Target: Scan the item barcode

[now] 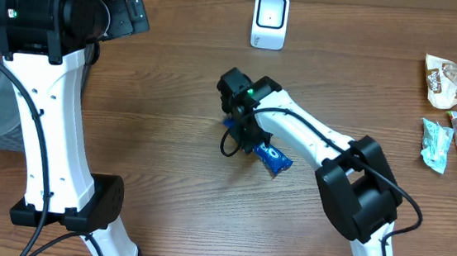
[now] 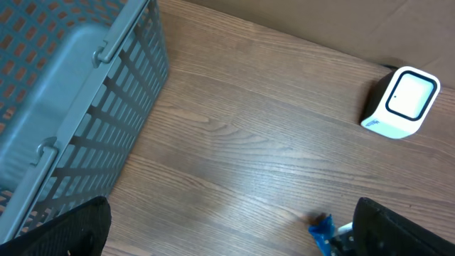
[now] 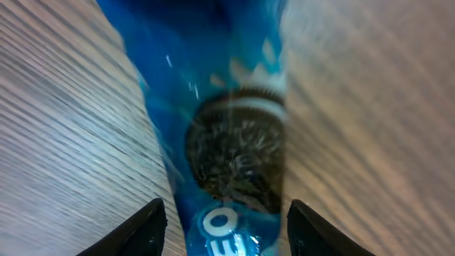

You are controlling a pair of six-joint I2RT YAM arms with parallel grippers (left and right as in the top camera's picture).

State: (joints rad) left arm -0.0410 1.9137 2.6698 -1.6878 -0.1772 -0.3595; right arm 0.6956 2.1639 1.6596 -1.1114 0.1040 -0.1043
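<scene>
Scan not done. Oreo packet (image 1: pixel 273 158) lies mid-table, well apart from the barcode scanner (image 1: pixel 270 21). My right gripper (image 3: pixel 222 227) straddles it; too blurry, can't tell if it's pinching. My left gripper (image 2: pixel 231 238) is spread wide, empty. Left to do: lift, show barcode.

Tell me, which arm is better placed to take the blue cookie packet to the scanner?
Probably the right arm: its jaws sit on either side of the blue cookie packet. The left arm holds its jaws wide open by the basket, well away from it.
</scene>
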